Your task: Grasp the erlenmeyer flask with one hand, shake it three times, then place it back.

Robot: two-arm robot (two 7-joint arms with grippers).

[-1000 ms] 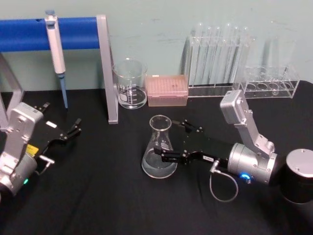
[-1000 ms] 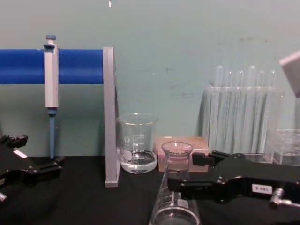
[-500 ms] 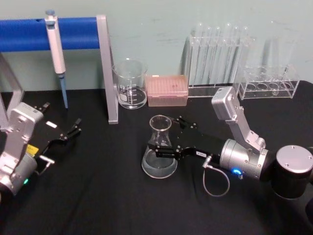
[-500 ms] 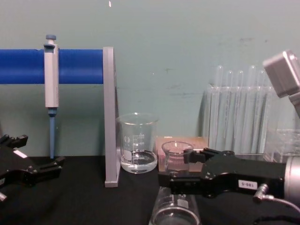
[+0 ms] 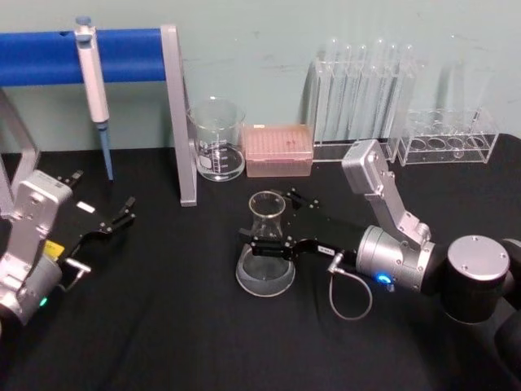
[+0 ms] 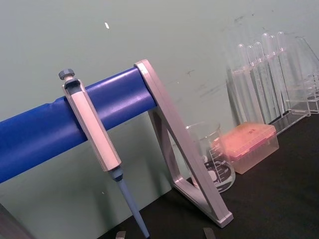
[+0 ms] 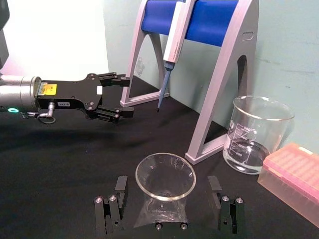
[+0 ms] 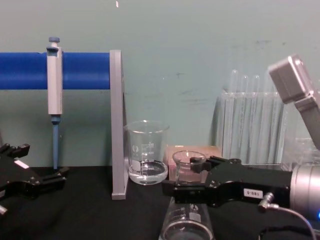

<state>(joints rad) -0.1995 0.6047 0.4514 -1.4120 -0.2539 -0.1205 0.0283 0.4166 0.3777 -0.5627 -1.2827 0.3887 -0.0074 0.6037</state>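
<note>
Black desk point(image 5: 163, 326) carries upright flask point(image 5: 266, 259), right gripper point(image 5: 267, 220) open astride its neck without contact, left gripper point(image 5: 126, 210) open, idle at left

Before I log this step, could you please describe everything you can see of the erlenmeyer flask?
The erlenmeyer flask is clear glass: a wide round base, conical walls, a narrow neck and a flared rim. It stands upright on the black table, in front of the beaker and pink box. The open right gripper straddles its neck, with gaps on both sides, so only the table touches it. The left gripper is parked far off.
</note>
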